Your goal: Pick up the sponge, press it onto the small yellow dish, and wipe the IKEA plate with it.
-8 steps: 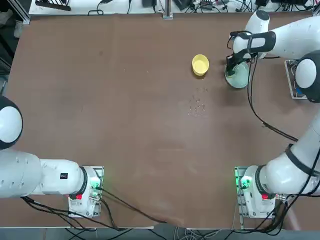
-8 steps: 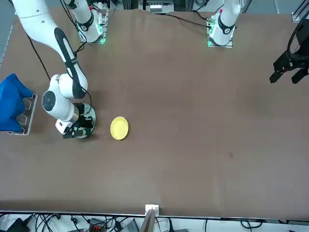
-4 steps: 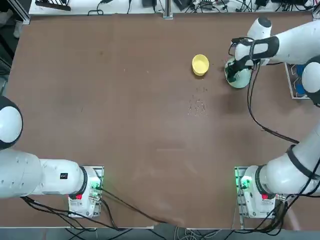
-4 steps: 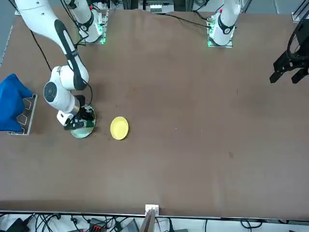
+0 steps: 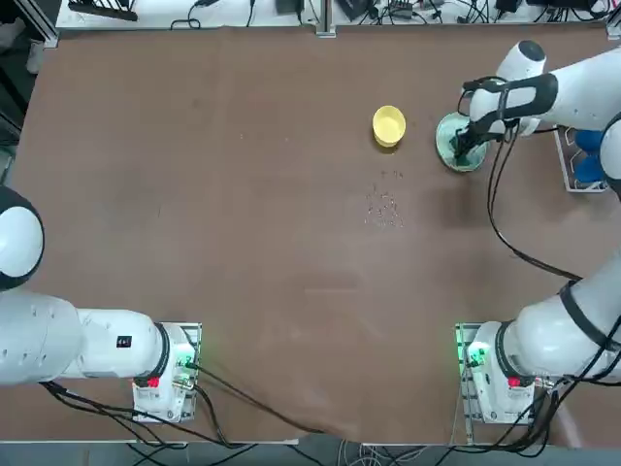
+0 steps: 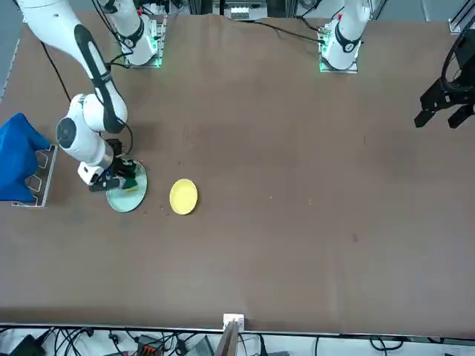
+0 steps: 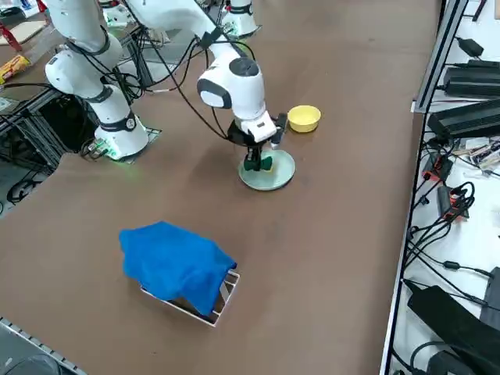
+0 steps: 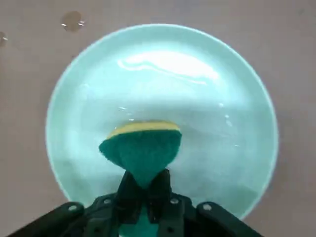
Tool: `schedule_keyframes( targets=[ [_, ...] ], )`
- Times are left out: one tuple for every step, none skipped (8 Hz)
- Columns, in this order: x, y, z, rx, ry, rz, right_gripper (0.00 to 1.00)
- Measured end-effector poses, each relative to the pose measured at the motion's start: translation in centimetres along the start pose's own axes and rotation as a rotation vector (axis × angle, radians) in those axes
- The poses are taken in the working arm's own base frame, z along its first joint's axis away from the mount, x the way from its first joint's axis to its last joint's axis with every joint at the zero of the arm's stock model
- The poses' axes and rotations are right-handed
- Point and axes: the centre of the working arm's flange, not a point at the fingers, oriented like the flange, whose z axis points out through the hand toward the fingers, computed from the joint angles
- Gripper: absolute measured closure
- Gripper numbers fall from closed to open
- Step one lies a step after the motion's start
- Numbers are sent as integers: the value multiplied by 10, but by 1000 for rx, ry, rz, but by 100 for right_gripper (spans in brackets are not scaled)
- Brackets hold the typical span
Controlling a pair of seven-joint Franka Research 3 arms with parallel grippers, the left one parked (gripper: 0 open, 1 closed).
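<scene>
Tool (image 8: 143, 183) clamped on sponge (image 8: 143, 150), yellow edge towards middle of plate (image 8: 207, 148), long axis crossing fingers.

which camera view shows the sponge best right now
The right wrist view: the sponge fills its middle, green side and yellow edge both clear, pinched in the right end effector. The front and right side views show only small green and yellow bits. From the top, the arm hides most or all of it.

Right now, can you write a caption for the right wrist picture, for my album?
The right gripper pinches the green-and-yellow sponge over the shiny pale green plate.
</scene>
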Motion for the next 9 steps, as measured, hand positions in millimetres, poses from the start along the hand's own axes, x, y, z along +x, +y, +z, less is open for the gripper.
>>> schedule_keyframes(
  targets=[
    [-2, 13, -1, 1, 2, -15, 91],
    [-3, 24, -2, 0, 6, -29, 91],
    [0, 30, -3, 0, 12, -43, 91],
    [6, 34, -3, -1, 20, -53, 91],
    [15, 36, -2, -1, 29, -59, 91],
    [26, 36, -1, 1, 38, -65, 91],
    [36, 32, -1, 5, 48, -75, 91],
    [45, 25, -1, 10, 58, -84, 91],
    [51, 17, 0, 18, 66, -84, 91]
  ],
)
